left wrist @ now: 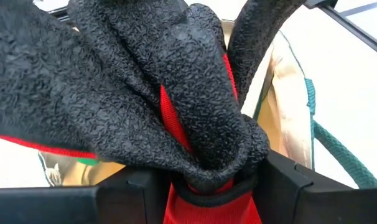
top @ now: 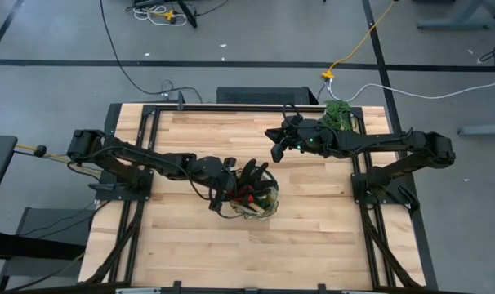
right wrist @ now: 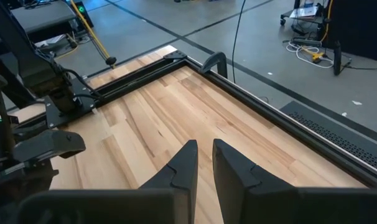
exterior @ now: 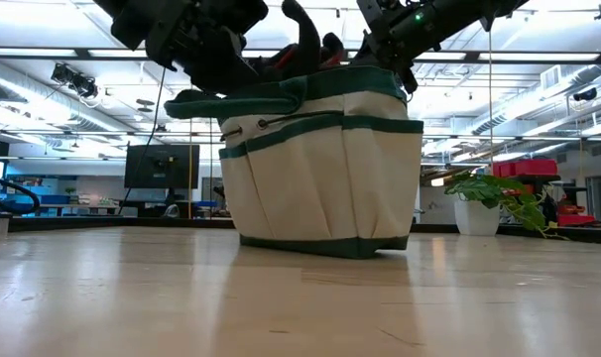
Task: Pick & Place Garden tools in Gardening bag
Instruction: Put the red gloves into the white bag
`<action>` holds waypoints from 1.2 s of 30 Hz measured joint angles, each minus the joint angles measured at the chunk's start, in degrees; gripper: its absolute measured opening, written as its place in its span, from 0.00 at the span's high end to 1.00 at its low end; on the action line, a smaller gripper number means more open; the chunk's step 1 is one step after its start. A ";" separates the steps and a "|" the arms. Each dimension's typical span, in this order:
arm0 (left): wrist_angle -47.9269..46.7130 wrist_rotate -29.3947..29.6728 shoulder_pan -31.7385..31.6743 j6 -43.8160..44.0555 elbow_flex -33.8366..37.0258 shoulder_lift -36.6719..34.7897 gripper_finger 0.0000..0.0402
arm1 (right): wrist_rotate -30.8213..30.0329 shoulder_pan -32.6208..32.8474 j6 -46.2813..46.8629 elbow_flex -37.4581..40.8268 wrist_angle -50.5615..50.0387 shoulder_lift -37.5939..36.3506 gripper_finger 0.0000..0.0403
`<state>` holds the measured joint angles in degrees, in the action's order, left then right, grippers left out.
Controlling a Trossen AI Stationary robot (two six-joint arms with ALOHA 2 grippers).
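Note:
The beige gardening bag with dark green trim stands upright on its base at the middle of the table. A black-and-red glove sticks up out of the bag's open top. My left gripper is open at the bag's left rim, with the glove's cuff end between its fingers. My right gripper hangs shut and empty above the table, on the far side of the bag. The bag's inside is mostly hidden. My left gripper has one finger on each side of the glove's red-lined cuff, coming at it on a downward slant from the table's left. I cannot tell whether either finger touches the cuff. The glove's fingers stand up out of the bag.
A leafy green plant in a white pot stands at the table's far right corner. Black rails run along the table's edges. Bare wood lies near and right of the bag.

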<state>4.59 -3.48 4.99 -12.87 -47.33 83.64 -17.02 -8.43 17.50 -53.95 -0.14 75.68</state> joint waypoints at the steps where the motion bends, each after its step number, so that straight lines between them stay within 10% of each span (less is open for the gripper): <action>1: -0.01 0.06 0.16 -0.10 0.00 0.00 0.51 | 0.00 0.00 0.00 0.00 0.00 0.00 0.88; 22: 0.10 6.10 2.05 0.10 -0.04 -0.07 0.23 | -0.02 0.00 -0.48 0.00 0.02 0.00 0.88; 36: -0.82 8.36 2.32 0.42 -0.09 -7.02 0.22 | -0.03 0.00 -0.46 0.00 -0.01 0.02 0.88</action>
<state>3.77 4.88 7.31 -12.46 -47.42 76.62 -17.05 -8.43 17.04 -53.95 -0.16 75.70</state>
